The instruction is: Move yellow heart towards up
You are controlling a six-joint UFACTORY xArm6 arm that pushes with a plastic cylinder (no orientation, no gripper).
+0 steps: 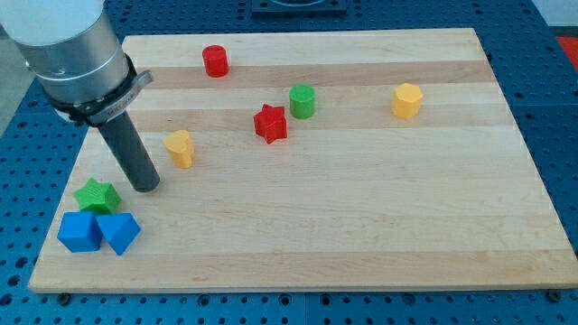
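The yellow heart (180, 148) lies on the wooden board (361, 226) at the view's left. My tip (145, 188) rests on the board just below and left of the yellow heart, a short gap apart. The green star (97, 195) sits to the left of my tip. The dark rod rises from the tip up to the grey arm body at the view's top left.
A blue cube (79, 231) and a blue triangular block (118, 232) sit at the bottom left corner. A red cylinder (215, 60) is near the top edge. A red star (270, 124), a green cylinder (302, 101) and a yellow hexagonal block (407, 100) lie across the upper middle.
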